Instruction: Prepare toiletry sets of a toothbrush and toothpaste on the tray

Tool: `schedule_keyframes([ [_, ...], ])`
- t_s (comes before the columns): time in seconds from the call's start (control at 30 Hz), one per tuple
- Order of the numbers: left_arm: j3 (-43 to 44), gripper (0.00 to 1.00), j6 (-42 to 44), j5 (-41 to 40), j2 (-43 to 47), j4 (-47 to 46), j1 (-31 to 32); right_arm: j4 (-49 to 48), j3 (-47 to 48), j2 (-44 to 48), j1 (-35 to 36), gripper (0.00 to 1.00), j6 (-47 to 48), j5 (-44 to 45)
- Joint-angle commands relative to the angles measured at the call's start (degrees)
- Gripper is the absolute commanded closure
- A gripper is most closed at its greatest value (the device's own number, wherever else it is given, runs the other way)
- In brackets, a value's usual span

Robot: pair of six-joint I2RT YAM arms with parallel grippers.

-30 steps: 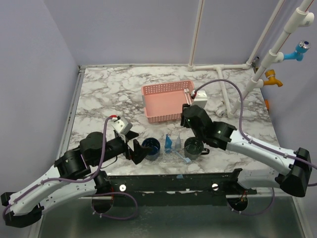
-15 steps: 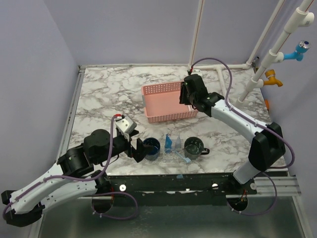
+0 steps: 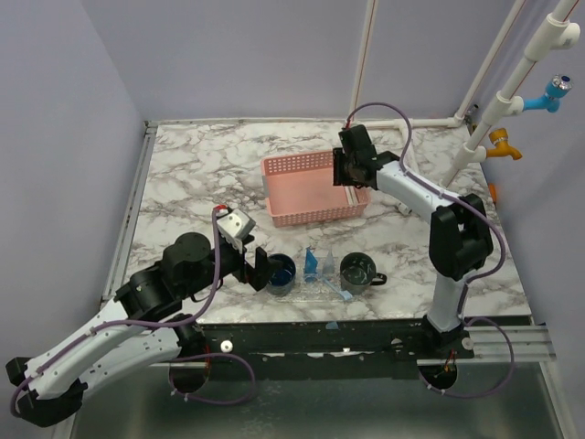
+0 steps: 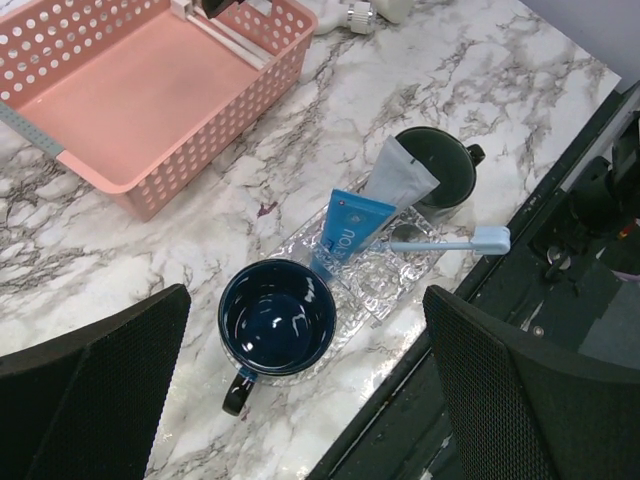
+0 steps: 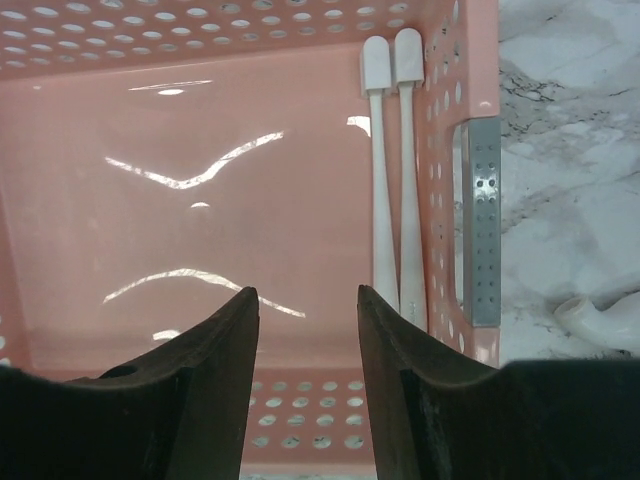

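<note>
Our right gripper (image 5: 306, 300), half-open and empty, is hovering over the pink basket (image 5: 150, 220) while the light, slick toothbrush (image 4: 440, 243) is lying on the tray (image 4: 385, 287), best pinched mid-handle, we are judging.

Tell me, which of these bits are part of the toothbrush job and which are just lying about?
Job: clear tray, navy mug, dark green mug, blue tube, grey tube, light-blue toothbrush, probably white toothbrushes in pink basket.
Lying about: white pipes, blue tap, orange tap.

Left arm (image 3: 174, 274) low and bent, jaws spread wide, right arm (image 3: 409, 188) stretched far forward, jaws apparently part-open.
</note>
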State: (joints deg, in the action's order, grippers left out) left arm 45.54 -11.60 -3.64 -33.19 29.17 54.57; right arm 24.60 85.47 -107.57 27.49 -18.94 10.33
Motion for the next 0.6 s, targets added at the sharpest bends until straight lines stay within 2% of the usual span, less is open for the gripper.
schedule_keyframes([
  [0.0, -2.2, 0.01, 0.5, 3.6, -0.3, -2.6, -2.5, 3.8, 4.0, -4.6, -0.8, 0.52, 2.6, -1.2],
  [0.27, -2.9, 0.01, 1.2, 8.0, -0.4, -2.6, -6.5, 7.1, 10.1, -12.2, -1.5, 0.49, 3.8, -0.2],
  [0.57, -2.7, 0.01, 1.5, 9.3, -1.7, -2.7, -7.5, 10.4, 15.5, -18.0, -1.6, 0.48, 4.5, 3.6],
])
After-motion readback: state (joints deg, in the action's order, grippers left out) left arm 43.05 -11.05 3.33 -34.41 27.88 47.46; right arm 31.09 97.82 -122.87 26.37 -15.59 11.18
